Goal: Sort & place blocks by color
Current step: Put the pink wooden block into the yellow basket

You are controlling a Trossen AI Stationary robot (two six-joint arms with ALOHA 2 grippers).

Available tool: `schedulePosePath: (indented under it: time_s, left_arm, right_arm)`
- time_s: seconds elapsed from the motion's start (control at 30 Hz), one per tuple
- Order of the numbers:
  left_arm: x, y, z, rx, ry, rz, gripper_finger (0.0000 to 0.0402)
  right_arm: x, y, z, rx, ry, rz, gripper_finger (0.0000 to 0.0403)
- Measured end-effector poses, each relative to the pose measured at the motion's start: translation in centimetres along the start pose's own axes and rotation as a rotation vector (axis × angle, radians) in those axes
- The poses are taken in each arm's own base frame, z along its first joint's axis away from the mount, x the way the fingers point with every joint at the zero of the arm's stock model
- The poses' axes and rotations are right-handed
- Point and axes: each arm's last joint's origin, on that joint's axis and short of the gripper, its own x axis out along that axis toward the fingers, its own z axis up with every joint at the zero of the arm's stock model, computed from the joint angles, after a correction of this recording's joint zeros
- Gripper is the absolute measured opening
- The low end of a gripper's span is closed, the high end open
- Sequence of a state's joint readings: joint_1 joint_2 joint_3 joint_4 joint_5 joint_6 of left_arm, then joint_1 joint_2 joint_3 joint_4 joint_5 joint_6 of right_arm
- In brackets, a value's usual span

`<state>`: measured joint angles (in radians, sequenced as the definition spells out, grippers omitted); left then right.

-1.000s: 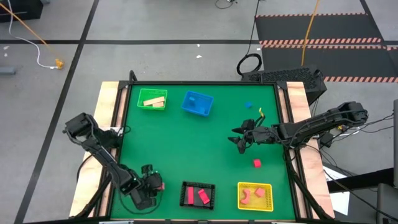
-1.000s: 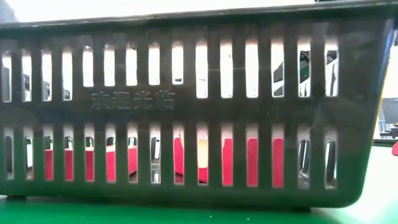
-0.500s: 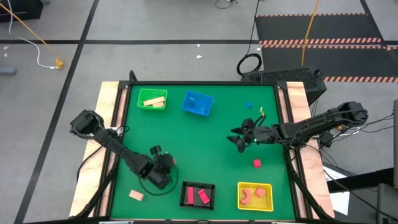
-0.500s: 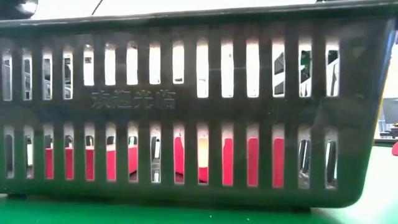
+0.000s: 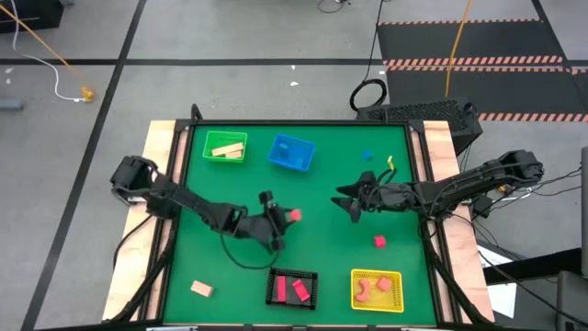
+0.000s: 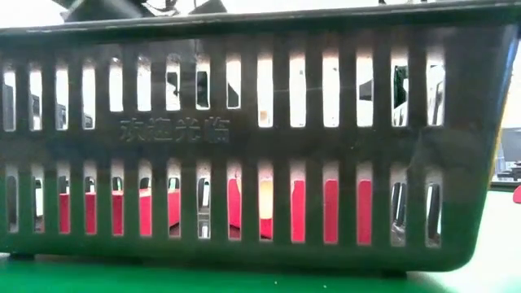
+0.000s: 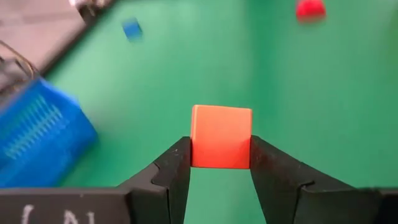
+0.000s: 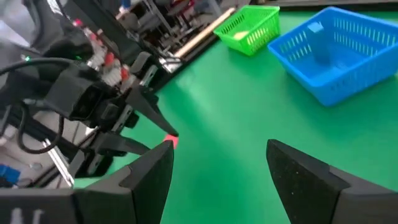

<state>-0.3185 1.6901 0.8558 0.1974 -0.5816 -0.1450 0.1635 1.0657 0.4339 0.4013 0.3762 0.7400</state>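
Pink-red cube [image 7: 221, 136] is clamped between the two fingers of the left gripper [image 5: 287, 218], which is closed on its opposite side faces. The gripper is above the middle of the green table [image 5: 322, 175], just beyond the black basket [image 5: 292, 287] at the near edge. That basket contains pink-red blocks [image 5: 291, 291], visible through its slots in the low view. A loose pink-red block [image 5: 379, 241] lies on the mat toward the right side, near the yellow basket [image 5: 377, 290], which holds more pink-red pieces. A tan block [image 5: 201, 289] lies at the near left. A small blue block [image 5: 367, 156] lies at the far right. The green basket [image 5: 225, 146] holds tan blocks; the blue basket [image 5: 292, 153] stands beside it. The right gripper [image 5: 352, 204] is above the right half of the table, jaws apart and holding nothing.
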Motion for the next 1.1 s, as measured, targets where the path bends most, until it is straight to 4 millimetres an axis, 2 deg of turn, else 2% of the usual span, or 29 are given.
schedulePosePath:
  time_s: [0.17, 0.37, 0.67, 0.8, 1.0, 1.1]
  left_arm:
    - [0.9, 1.7, 2.2, -0.006, -0.165, 0.025, 0.0149]
    - [1.2, 2.7, 3.5, -0.059, -0.278, 0.008, 0.0149]
    - [1.2, 2.7, 3.5, -0.053, -0.278, 0.007, 0.0149]
    - [1.2, 2.8, 3.5, -0.05, -0.278, 0.009, 0.0149]
    - [1.3, 2.9, 3.3, -0.067, -0.251, 0.009, 0.0149]
    - [1.4, 2.9, 3.2, -0.069, -0.248, 0.009, 0.0149]
  right_arm:
    - [0.0, 0.0, 0.4, 0.065, -0.073, -0.034, 0.0247]
    - [0.6, 0.3, 0.3, 0.165, -0.133, -0.033, 0.0247]
    - [3.1, 0.8, -0.7, 0.208, -0.221, 0.069, 0.0247]
    - [4.4, 1.2, -1.3, 0.216, -0.165, 0.093, 0.0247]
    - [6.5, 2.8, -0.8, 0.154, -0.107, 0.157, 0.0247]
    - [7.2, 2.9, -0.4, 0.138, -0.066, 0.167, 0.0247]
